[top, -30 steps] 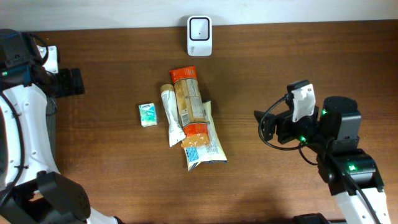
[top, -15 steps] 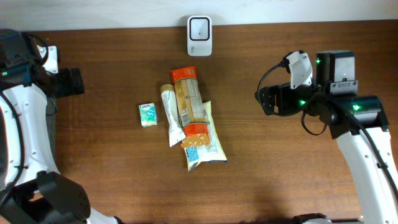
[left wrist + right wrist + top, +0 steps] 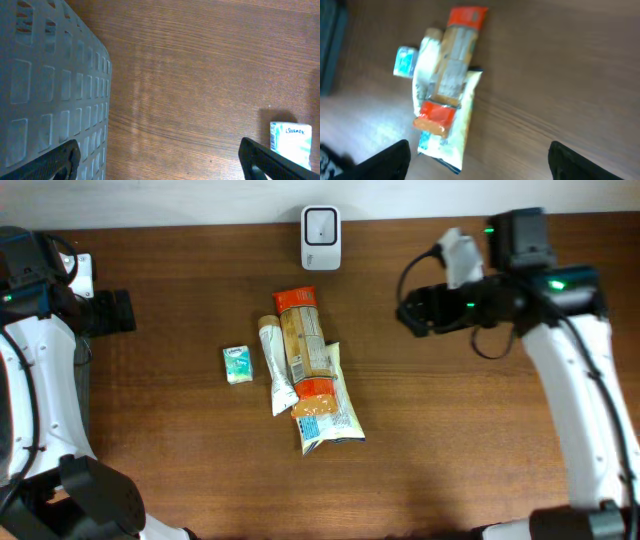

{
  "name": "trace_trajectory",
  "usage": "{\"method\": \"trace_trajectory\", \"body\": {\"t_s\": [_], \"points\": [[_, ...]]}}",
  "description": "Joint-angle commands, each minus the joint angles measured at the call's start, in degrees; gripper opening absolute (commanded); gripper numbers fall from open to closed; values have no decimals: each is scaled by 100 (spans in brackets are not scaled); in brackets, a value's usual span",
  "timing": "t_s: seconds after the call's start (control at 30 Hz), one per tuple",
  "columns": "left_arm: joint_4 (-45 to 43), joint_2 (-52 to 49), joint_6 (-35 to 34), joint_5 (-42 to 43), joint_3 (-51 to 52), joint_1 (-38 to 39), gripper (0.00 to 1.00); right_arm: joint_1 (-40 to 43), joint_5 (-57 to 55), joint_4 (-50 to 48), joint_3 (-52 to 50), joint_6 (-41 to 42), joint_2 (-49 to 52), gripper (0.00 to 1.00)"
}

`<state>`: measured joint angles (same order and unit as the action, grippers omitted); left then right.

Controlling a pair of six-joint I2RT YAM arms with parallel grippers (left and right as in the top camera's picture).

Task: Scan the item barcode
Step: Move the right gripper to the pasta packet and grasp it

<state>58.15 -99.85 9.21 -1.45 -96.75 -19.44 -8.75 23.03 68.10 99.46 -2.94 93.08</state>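
My right tool (image 3: 410, 312) hangs over the bench (image 3: 480, 460), at about 2 o'clock from the heap of packets, and points toward 9 o'clock. Its jaws are spread wide, released, with nothing held and nothing touched. My right wrist camera shows a dark fingertip (image 3: 385, 160) in each lower corner. Between them there is wood and the lower end of a pale pouch, and the heap lies blurred beyond.

The scanner (image 3: 320, 225), a small white box, stands at the 12 o'clock edge of the bench. It is well apart from my right tool, at about its 10 o'clock.

The heap lies mid-bench. A long cracker pack (image 3: 300, 340) with orange ends runs roughly from 12 to 6 o'clock. A white tube (image 3: 272, 365) lies against its 9 o'clock side. A pale pouch (image 3: 328, 418) lies under its 6 o'clock end. A tissue packet (image 3: 237, 364) sits alone near the 9 o'clock side of the tube, not touching it.

My left tool (image 3: 118, 312) is at the bench's 9 o'clock edge, also fully spread and empty. Through its camera a grey perforated basket (image 3: 50, 85) fills the 9 o'clock side, and the tissue packet shows at about 4 o'clock.
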Motion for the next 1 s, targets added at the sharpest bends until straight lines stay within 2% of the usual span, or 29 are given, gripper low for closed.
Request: {"method": "trace_trajectory", "body": {"t_s": [0.0,0.2,0.77,0.97], "points": [[4,13,72,63,-24,-35,99,-588,-358,-70,79,2,678,82],[4,13,72,61,-26,-35,99,-813,-358,-435,79,42,970,83],[4,13,72,63,-24,-35,99,-925,-361,-448,79,151,1145,83],[4,13,72,63,-24,-35,99,-1163,-321,-590,76,452,1445,83]]}}
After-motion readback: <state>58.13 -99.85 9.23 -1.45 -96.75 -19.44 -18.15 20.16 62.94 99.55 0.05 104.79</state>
